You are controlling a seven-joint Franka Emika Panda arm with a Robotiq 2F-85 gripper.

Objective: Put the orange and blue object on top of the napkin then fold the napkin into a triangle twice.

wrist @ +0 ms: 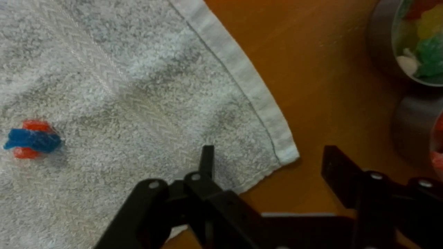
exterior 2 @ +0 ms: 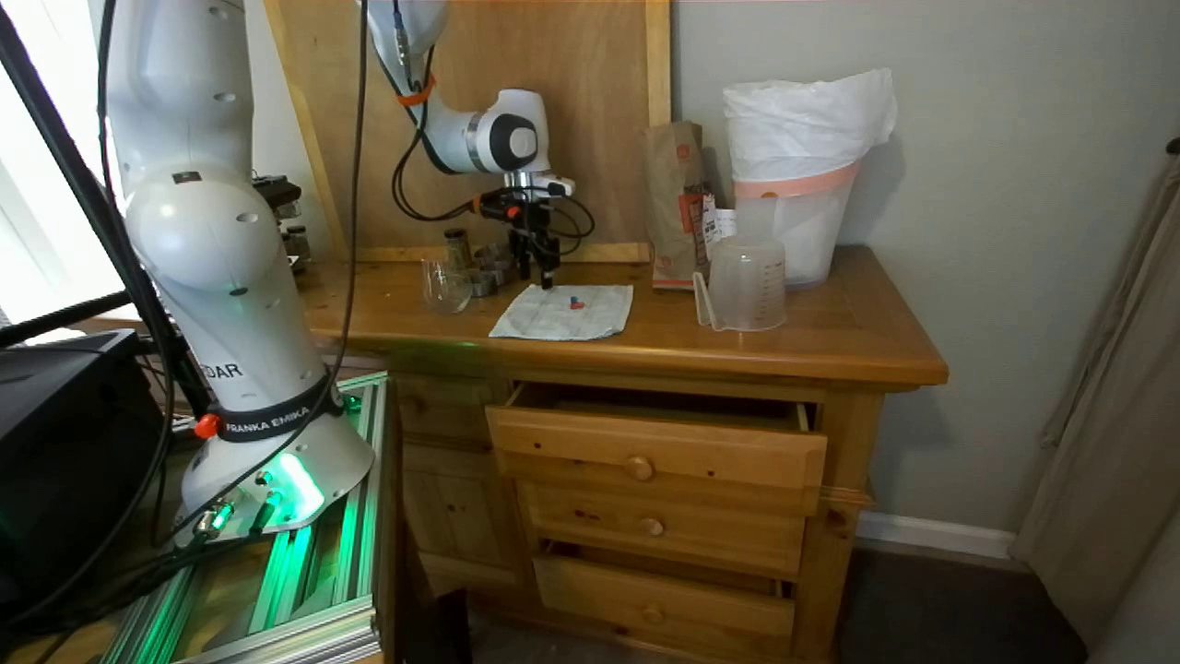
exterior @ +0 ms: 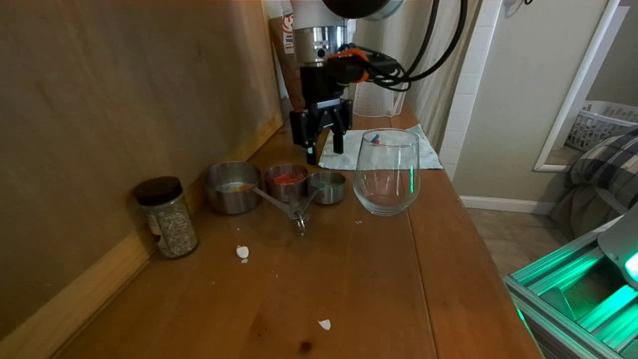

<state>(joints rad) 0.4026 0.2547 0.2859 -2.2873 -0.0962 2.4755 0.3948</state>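
The pale napkin (exterior: 431, 155) lies flat and spread on the wooden top, with one corner under my gripper in the wrist view (wrist: 138, 114). The napkin also shows in an exterior view (exterior 2: 535, 318). The orange and blue object (wrist: 33, 140) rests on the napkin, left of my gripper in the wrist view; it is small in an exterior view (exterior 2: 576, 302) and seen through the glass elsewhere. My gripper (wrist: 270, 152) is open and empty. The napkin's corner lies between its fingertips in the wrist view, one finger over cloth, the other over wood. Touching cannot be told.
A clear glass (exterior: 387, 192) and metal measuring cups (exterior: 233, 192) with coloured pieces stand near the gripper. A spice jar (exterior: 172, 224) stands by the wooden board. A plastic pitcher (exterior 2: 749, 286), a paper bag (exterior 2: 673, 212) and a lined bin (exterior 2: 797, 217) stand beyond the napkin.
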